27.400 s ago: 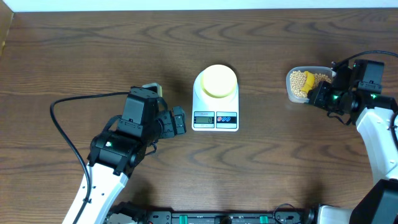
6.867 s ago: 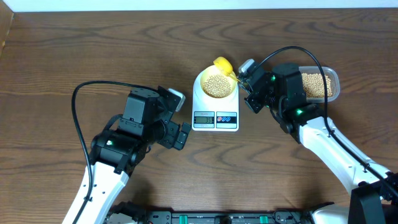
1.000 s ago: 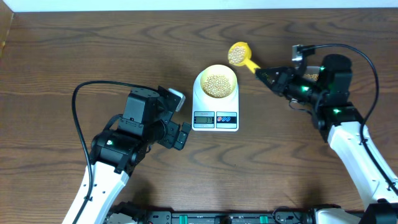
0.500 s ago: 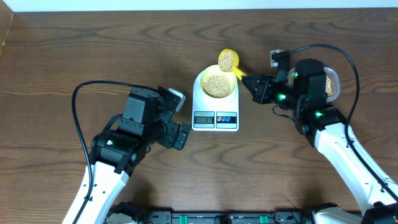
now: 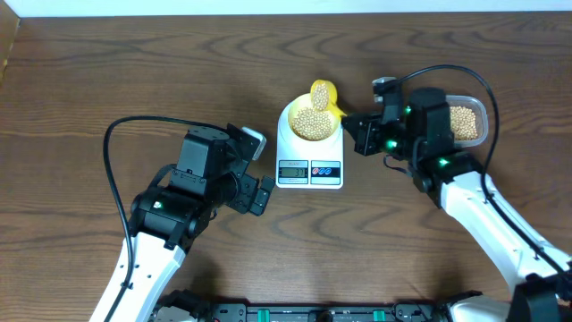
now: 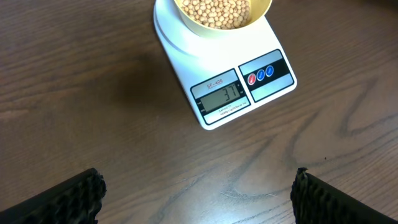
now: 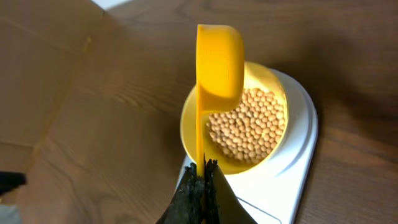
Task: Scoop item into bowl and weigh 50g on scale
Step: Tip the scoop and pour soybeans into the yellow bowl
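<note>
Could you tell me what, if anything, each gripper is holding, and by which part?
The right gripper pinches the yellow scoop by the end of its handle; the left gripper is open and holds nothing.

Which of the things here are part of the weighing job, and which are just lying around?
In use: beans, bowl, scale, yellow scoop, clear tub, right gripper.
Idle: left gripper, black cable.

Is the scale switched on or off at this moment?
On. In the left wrist view the display of the scale shows the digits 37, with the bowl of beans standing on it.
</note>
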### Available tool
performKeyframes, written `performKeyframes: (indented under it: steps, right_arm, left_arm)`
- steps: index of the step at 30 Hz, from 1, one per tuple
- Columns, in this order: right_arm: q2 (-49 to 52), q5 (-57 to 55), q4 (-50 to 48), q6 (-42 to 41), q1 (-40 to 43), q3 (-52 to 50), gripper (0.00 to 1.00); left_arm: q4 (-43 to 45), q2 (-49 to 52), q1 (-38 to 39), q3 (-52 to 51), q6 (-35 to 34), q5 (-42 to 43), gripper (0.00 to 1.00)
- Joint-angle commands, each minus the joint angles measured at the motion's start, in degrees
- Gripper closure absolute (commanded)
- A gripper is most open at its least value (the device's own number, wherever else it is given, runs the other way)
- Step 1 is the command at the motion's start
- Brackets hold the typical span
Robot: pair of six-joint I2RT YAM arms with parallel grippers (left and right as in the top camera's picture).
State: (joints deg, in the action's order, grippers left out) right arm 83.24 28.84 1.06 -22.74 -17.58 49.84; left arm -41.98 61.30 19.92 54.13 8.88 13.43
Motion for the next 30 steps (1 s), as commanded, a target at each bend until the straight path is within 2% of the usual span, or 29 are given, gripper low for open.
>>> performKeyframes:
  steps: [1, 7, 12, 30]
  right_arm:
    - [1.0, -0.2, -0.2, 4.7, -0.9, 0.1, 0.99]
    - [1.0, -0.2, -0.2, 6.6, -0.9, 0.1, 0.99]
    - [1.0, -0.9, 0.0, 12.8, -0.9, 0.1, 0.99]
    - [1.0, -3.2, 0.0, 13.7, -0.9, 0.1, 0.99]
  left_arm:
    - [0.0, 0.1, -0.2, 0.1, 0.1, 0.5, 0.02]
    - [0.0, 0.1, -0.2, 0.1, 0.1, 0.5, 0.02]
    - [0.0, 0.1, -0.2, 0.1, 0.1, 0.5, 0.02]
    - [0.0, 0.1, -0.2, 0.1, 0.1, 0.5, 0.02]
